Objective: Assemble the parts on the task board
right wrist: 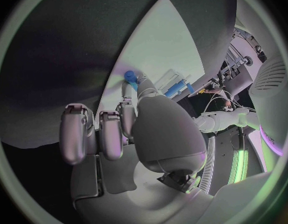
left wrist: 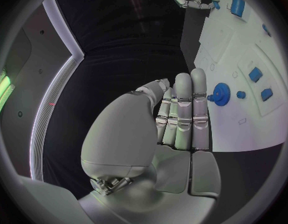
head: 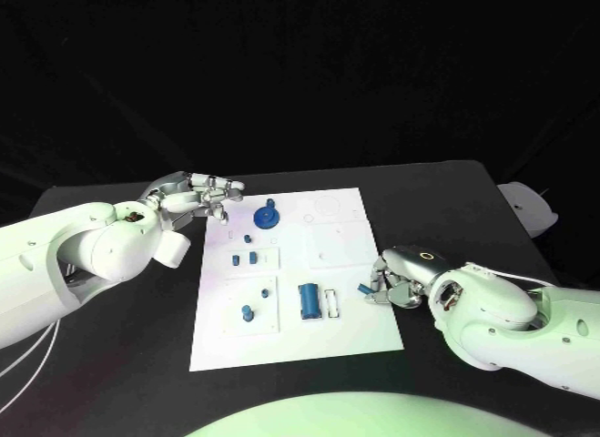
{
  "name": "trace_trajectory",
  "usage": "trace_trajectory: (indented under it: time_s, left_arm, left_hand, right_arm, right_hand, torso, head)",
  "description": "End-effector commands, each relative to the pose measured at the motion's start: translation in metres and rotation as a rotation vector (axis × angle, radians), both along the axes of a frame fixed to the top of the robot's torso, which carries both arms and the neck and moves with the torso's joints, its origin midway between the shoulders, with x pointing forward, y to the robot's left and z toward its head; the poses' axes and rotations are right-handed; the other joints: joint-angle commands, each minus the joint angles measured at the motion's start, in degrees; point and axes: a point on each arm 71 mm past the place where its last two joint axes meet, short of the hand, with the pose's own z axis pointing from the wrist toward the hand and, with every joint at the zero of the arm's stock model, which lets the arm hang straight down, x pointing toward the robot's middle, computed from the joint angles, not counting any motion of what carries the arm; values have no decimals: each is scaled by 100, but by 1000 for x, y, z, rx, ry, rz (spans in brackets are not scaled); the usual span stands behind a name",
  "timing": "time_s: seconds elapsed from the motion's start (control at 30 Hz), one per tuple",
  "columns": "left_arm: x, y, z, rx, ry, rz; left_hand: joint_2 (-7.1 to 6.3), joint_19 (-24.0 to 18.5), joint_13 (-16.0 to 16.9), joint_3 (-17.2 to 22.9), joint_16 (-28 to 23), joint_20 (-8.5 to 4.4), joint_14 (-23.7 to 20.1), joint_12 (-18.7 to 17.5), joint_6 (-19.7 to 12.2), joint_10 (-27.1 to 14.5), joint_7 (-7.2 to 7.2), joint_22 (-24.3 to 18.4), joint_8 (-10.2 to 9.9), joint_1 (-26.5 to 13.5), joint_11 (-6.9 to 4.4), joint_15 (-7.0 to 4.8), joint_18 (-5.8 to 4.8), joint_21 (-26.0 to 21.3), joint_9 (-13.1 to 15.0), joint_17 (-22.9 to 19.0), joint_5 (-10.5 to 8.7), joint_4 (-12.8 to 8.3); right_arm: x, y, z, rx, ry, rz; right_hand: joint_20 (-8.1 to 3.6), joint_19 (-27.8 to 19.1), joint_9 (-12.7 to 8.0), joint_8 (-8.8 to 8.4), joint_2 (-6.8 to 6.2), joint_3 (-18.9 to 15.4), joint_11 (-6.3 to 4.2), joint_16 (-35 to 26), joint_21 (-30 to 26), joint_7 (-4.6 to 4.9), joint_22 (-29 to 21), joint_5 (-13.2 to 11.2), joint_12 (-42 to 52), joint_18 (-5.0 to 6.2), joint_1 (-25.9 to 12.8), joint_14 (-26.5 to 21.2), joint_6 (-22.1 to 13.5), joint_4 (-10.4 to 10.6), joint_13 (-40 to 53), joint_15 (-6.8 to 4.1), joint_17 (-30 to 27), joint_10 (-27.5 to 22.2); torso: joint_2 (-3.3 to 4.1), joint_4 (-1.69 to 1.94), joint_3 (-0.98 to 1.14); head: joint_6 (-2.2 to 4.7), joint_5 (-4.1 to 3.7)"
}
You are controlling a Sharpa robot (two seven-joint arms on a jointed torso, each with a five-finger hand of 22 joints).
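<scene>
The right hand (head: 402, 284), at the board's (head: 352, 341) edge, seems to pinch a small blue part (right wrist: 130, 76) at its fingertips, so it should keep that pinch firm and lower squarely; the left hand (head: 198, 195) hovers empty, fingers apart.

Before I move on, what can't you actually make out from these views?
- How the right hand grips the small blue part: head view, fingers cover it; right wrist view, only its tip shows.
- Shapes of the small parts on the task board: too small in head view.
</scene>
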Motion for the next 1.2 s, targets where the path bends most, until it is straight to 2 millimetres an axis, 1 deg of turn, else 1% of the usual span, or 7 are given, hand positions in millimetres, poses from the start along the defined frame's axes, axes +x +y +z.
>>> trace_trajectory:
  time_s: [0.03,0.2,0.33,0.43,0.83,1.0,1.2]
  left_arm:
    - [-1,-2,1,-10,-6,-12]
    - [-1,-3,1,-11,-6,-14]
    - [-1,-3,1,-10,-7,-12]
    - [-1,-3,1,-9,-7,-10]
    - [-1,-5,1,-8,-4,-10]
    - [-1,-6,1,-9,-4,-12]
    - [-1,-7,1,-9,-4,-13]
  left_hand:
    - [67,28,-6,17,-4,18,-38,28,-49,-43,-9,-10,39,-16,7,15,81,-29,-9,-11,21,50]
    - [80,32,-8,40,-3,15,-39,34,-51,-48,-10,-14,44,7,4,12,82,-32,-13,-16,25,41]
    - [81,32,-8,42,-3,15,-39,35,-52,-49,-10,-14,44,8,4,12,82,-33,-13,-17,25,40]
    - [81,32,-8,43,-2,15,-39,36,-52,-50,-10,-15,45,8,4,12,82,-33,-13,-17,25,41]
    - [93,35,-8,56,-1,14,-39,40,-52,-51,-9,-16,49,12,4,11,82,-35,-15,-20,27,43]
    - [93,35,-8,56,-1,14,-39,40,-52,-51,-9,-16,49,12,4,11,82,-35,-15,-20,27,43]
    - [93,35,-8,56,-1,14,-39,40,-52,-51,-9,-16,49,12,4,11,82,-35,-15,-20,27,43]
  right_arm:
    - [-4,-3,-13,-71,60,3]
    - [-4,1,-12,-60,53,7]
    - [-5,4,-10,-29,40,-1]
    - [-6,6,-7,10,40,-18]
    - [-13,27,12,159,45,-37]
    - [-13,33,13,189,52,-46]
    - [-12,35,11,201,67,-56]
  right_hand:
    - [-21,152,-119,-51,292,97,11,-28,-44,-3,1192,112,-65,-24,339,390,-28,-1,-984,7,511,-48]
    - [-16,165,-130,-114,237,320,9,-20,-17,-5,1200,441,-81,-28,345,395,1,-17,-985,7,530,-51]
    - [-20,189,-126,-138,216,492,-1,5,42,-15,1216,568,-60,-40,353,406,18,-20,-966,0,572,-33]
    - [-27,210,-114,-154,142,697,-3,22,91,-22,1229,678,-36,-49,343,413,38,-22,-945,-3,602,-12]
    - [-24,229,-53,-201,-130,1285,0,35,139,-15,1240,814,-26,-58,56,416,65,77,-924,-2,624,18]
    - [-20,229,-30,-210,-187,1444,3,34,139,-13,1240,821,-22,-58,-91,416,76,151,-918,0,622,29]
    - [-21,236,-1,-207,-237,1571,0,40,155,-17,1244,809,-9,-61,-248,419,96,233,-907,-1,633,45]
  torso:
    - [-1,-1,-1]
    - [4,2,2]
    - [1,-1,7]
    - [-4,-5,3]
    - [5,7,7]
    - [3,6,-4]
    - [6,1,-3]
  head:
    - [-11,-1]
    - [-17,30]
    - [-28,40]
    - [-42,53]
    - [-47,38]
    - [-50,50]
    - [-61,67]
